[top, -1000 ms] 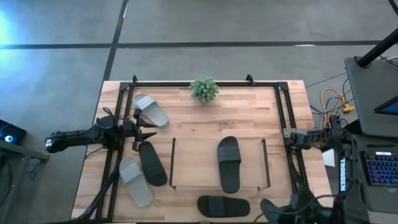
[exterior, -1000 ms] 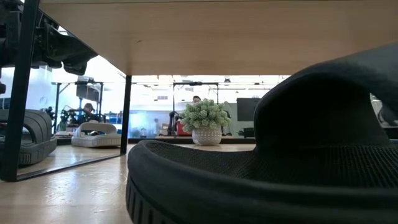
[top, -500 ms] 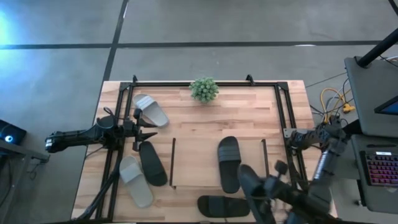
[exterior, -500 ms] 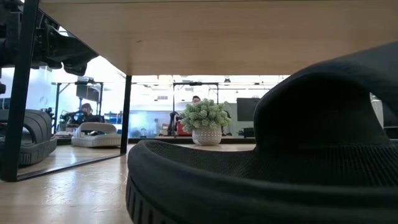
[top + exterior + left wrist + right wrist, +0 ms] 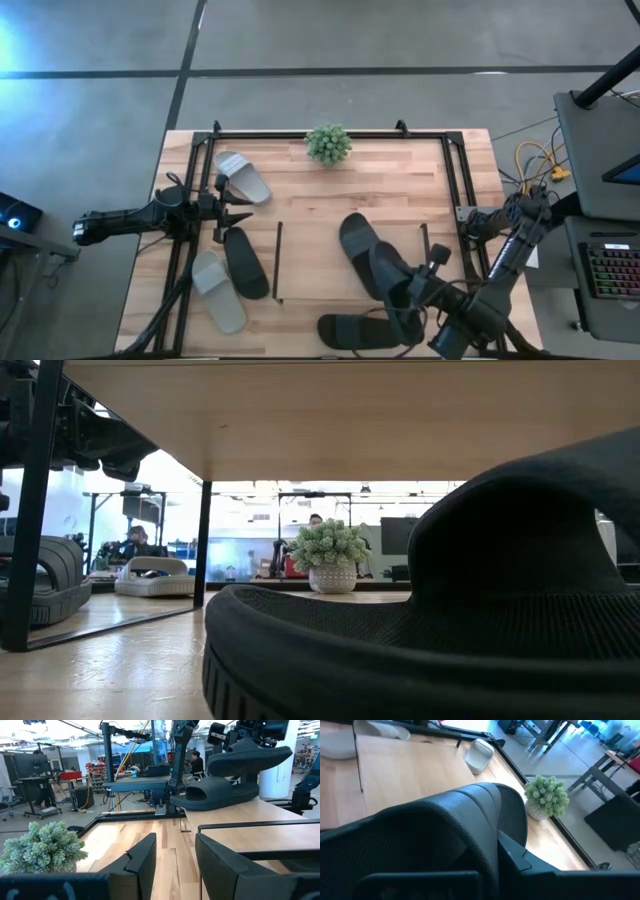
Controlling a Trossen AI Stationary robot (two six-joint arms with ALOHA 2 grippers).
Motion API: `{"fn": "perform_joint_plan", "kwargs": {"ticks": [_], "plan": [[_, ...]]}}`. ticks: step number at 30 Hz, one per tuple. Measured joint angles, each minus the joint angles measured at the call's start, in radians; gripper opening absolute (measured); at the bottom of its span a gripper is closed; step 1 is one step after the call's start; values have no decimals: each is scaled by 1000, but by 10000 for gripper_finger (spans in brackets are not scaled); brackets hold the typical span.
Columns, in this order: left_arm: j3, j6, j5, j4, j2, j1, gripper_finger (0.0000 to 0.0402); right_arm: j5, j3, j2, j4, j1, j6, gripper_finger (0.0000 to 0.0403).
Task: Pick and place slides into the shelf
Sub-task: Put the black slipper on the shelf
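Observation:
My right gripper [image 5: 425, 292] is shut on a black slide [image 5: 395, 285] above the shelf [image 5: 305, 270], a low rack with a light wood top board. Another black slide [image 5: 356, 240] lies slanted on that board, just below and beyond the held one. The left wrist view shows the held slide [image 5: 250, 757] over the lying one [image 5: 215, 795]. My left gripper [image 5: 235, 210] is open and empty at the table's left. A black slide [image 5: 245, 262] and two light grey slides [image 5: 243, 177] [image 5: 218, 292] lie at the left. A fourth black slide [image 5: 355, 330] lies at the near edge. My right gripper holds the black slide at its upper side, at the strap [image 5: 252, 745], coming from above and from the table's near right. The slide itself hides the fingertips, and only one dark finger [image 5: 520, 860] shows beside the strap. The slide hangs about level, sole down, clear of the shelf.
A potted plant [image 5: 328, 143] stands at the far edge. A black tube frame [image 5: 200, 150] runs around the table's left, far and right sides. The shelf's dark rails [image 5: 277, 260] stand at its ends. In the low view the near-edge slide [image 5: 420, 640] fills the foreground under the shelf board [image 5: 300, 420].
My right gripper has risen from the table's near right corner and gone toward the far left with the black slide, bringing it over the shelf. The black slide lying on the shelf has turned, its far end now more toward the left.

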Motion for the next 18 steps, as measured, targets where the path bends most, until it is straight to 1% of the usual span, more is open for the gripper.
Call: {"fn": "perform_joint_plan", "kwargs": {"ticks": [4,9,13,18], "plan": [[0,0,0,0,0,0,123,8,-8,-20,-2,-15,-43,13],[0,0,0,0,0,0,123,1,-38,-22,-3,-87,-242,13],[0,0,0,-1,2,0,123,-72,-74,-23,-1,-152,-364,13],[0,0,0,0,0,0,123,-70,-85,-26,-2,-186,-381,13]]}}
